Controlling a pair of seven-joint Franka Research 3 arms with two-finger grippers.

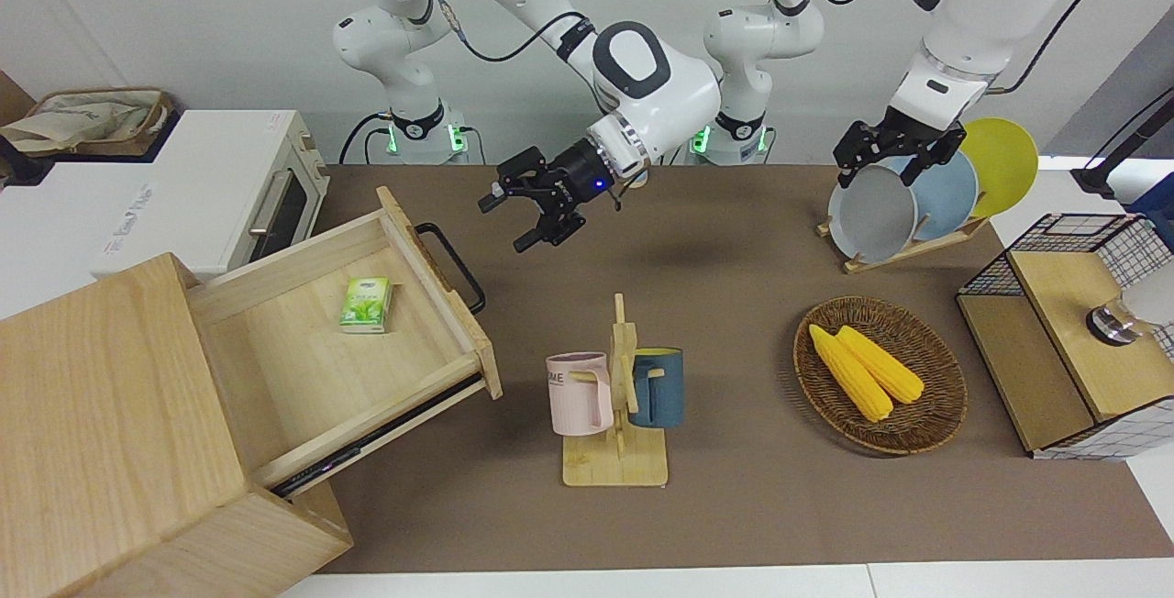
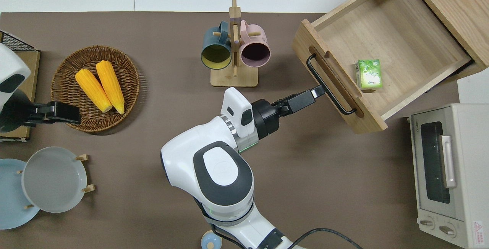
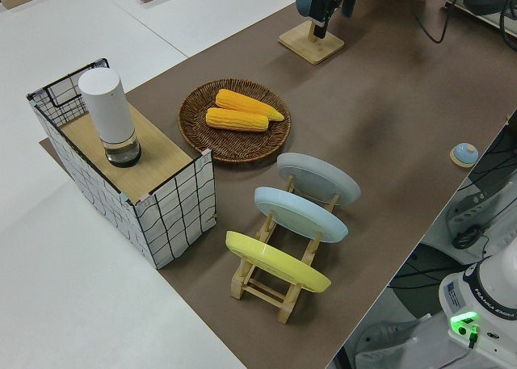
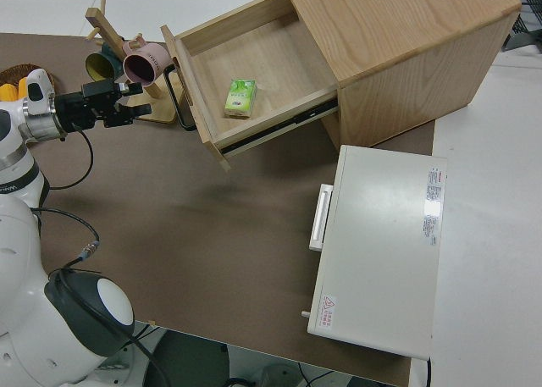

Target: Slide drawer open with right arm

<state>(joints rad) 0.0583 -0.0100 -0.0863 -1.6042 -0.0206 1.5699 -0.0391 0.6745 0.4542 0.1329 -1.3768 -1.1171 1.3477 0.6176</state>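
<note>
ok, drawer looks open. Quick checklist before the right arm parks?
1. Drawer pulled out of the box: ok.
2. Right gripper clear of the handle, jaws open: ok.
3. Gripper holding nothing: ok.
4. Green packet lying flat in the drawer: ok.
5. Mug rack upright, apart from the arm: ok.
6. Left arm parked: ok.

Big wooden box [image 1: 110, 433] cut off, seemingly.
</note>
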